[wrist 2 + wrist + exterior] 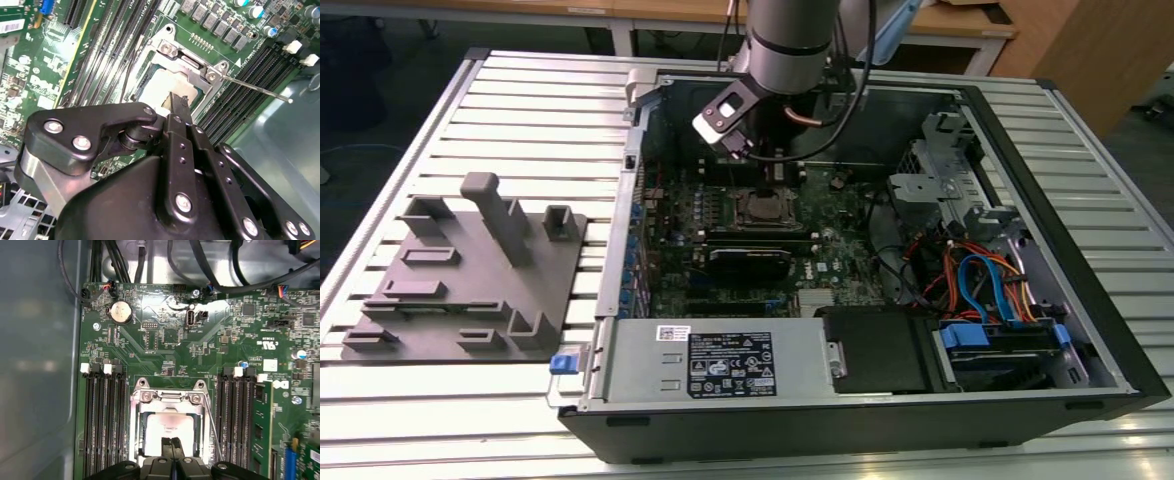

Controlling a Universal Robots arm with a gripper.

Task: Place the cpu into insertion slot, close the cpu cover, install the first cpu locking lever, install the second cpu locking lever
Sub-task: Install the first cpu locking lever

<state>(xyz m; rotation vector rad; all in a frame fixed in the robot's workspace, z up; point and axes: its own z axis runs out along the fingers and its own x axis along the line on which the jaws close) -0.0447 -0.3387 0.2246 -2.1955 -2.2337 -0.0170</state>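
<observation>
The cpu (167, 426) lies in the insertion slot (761, 208), its pale silvery top showing in both wrist views (162, 89). The cpu cover (168, 397) is a silvery frame lying flat around it (192, 64). One thin locking lever (255, 88) sticks out from the socket's corner and runs along its side (213, 427). My gripper (172, 442) hangs just above the edge of the cpu, fingers pressed together with nothing between them (176, 107). In the exterior view the gripper (744, 152) is inside the case, over the board's far part.
Black memory slots (102, 425) flank the socket on both sides. The grey power supply box (707, 362) fills the case's front. Cables and a drive cage (987, 290) crowd the exterior view's right. A grey fixture plate (467, 280) lies on the table beside the case.
</observation>
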